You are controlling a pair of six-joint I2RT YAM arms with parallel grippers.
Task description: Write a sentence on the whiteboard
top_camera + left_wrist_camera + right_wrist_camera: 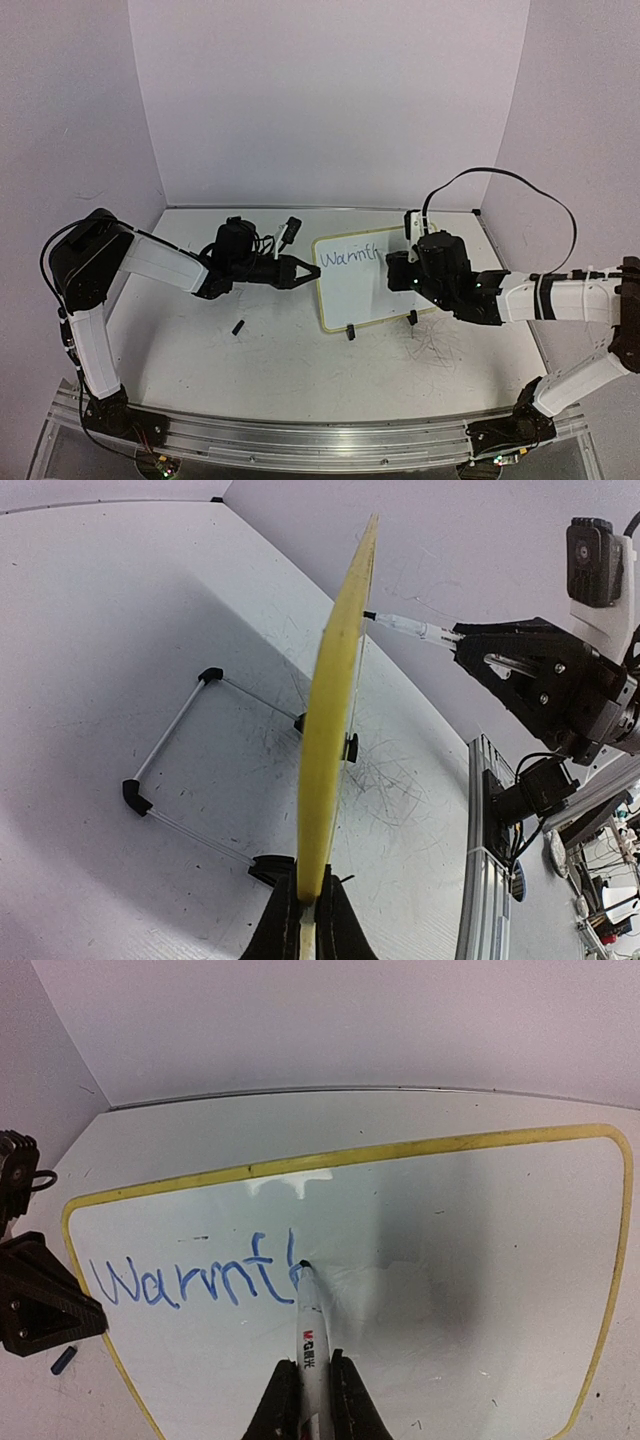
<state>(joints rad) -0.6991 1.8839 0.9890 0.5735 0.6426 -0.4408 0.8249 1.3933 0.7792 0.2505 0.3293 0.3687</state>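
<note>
rik: Pale lilac walls (320, 100), scuffed white bench (300, 390), that's the whole setting. so where's the whiteboard (360, 290) sitting?

jo: right of centre on the bench, propped up at a tilt on a thin wire stand (170, 733), with two black clips (351, 333) on its lower edge. yellow frame, rounded corners. the left wrist cam sees it edge-on.

rik: and the sentence (190, 1282)?

jo: blue cursive across the top left of the board. reads "Warmth" so far. the marker (310, 1332) tip is touching the board right at that last letter.

rik: who's holding what?

jo: right claw (308, 1385) is clamped around the marker barrel, reaching in from the board's right side. left claw (312, 271) is closed too, pinching the yellow frame on the board's left edge.

rik: anything else lying around?

jo: one small dark piece (239, 327) on the bench below the left arm, well apart from the board. can't tell what it is. plus grey scribbles (430, 350) on the bench just in front of the board's right corner.
</note>
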